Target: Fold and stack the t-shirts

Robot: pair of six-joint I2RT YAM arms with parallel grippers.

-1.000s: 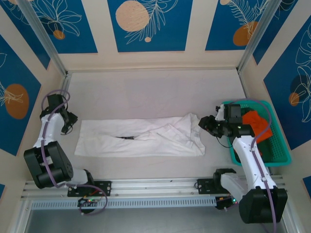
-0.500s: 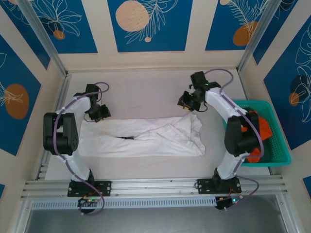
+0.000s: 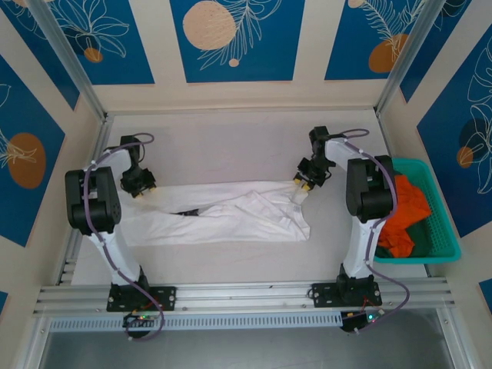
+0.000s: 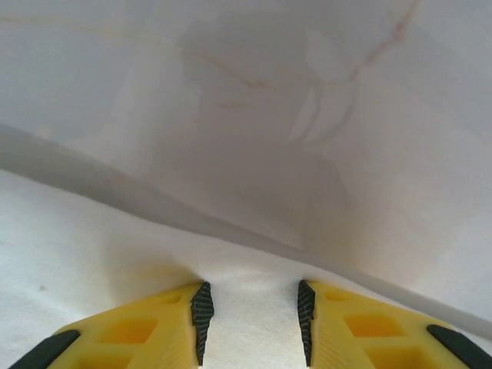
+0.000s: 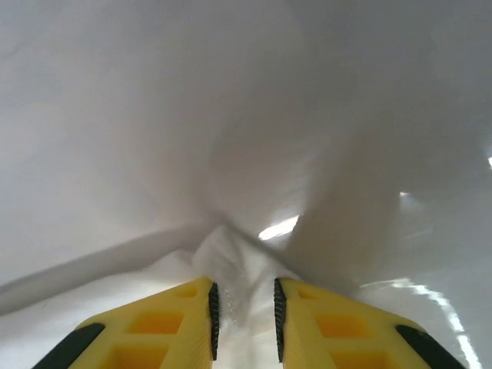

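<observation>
Across mid-table, white t-shirt (image 3: 238, 219) stretched, left claw (image 3: 142, 188) and right claw (image 3: 301, 182) open at its far corners

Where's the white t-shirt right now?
In the top view the white t-shirt lies stretched across the middle of the table, its far corners under the left gripper and the right gripper, with the teal basket off to its right.

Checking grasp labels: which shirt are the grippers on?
The white shirt, stretched between the left gripper and right gripper; the orange shirt and green shirt lie in the basket.
</observation>
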